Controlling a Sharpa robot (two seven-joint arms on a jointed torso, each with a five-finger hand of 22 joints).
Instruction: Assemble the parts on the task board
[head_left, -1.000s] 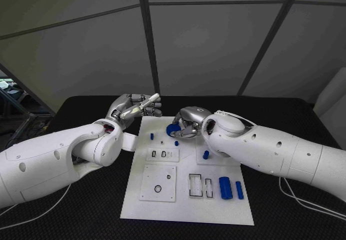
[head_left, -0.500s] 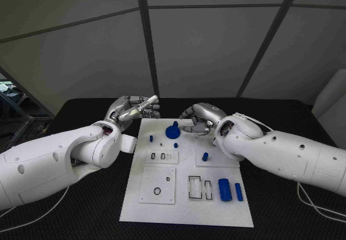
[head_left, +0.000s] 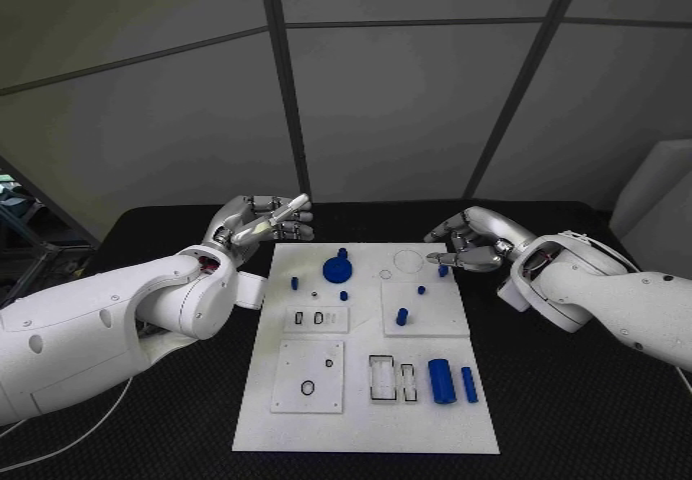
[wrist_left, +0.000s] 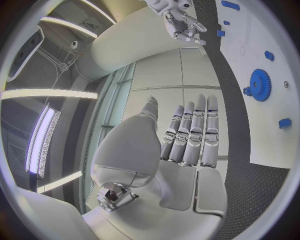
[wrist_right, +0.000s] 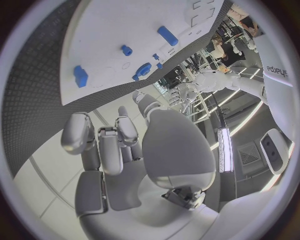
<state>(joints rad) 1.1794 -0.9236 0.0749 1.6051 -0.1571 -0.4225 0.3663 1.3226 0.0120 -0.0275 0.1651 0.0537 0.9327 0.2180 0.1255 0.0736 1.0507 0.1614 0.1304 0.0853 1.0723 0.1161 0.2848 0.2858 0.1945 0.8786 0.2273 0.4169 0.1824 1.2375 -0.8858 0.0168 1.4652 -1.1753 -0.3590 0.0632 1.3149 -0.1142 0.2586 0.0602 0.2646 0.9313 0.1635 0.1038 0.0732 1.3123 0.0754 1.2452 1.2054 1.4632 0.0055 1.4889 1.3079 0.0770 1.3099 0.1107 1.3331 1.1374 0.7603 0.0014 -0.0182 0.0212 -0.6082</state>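
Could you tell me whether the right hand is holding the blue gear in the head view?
No, the blue gear lies on the task board, apart from the right hand, which is off its edge.

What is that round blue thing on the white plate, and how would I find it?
Look at the white plate in the middle of the black table, then at its far end between the two hands. The toothed blue wheel lies there. It is the only round, flat blue piece; its neighbours are small pegs.
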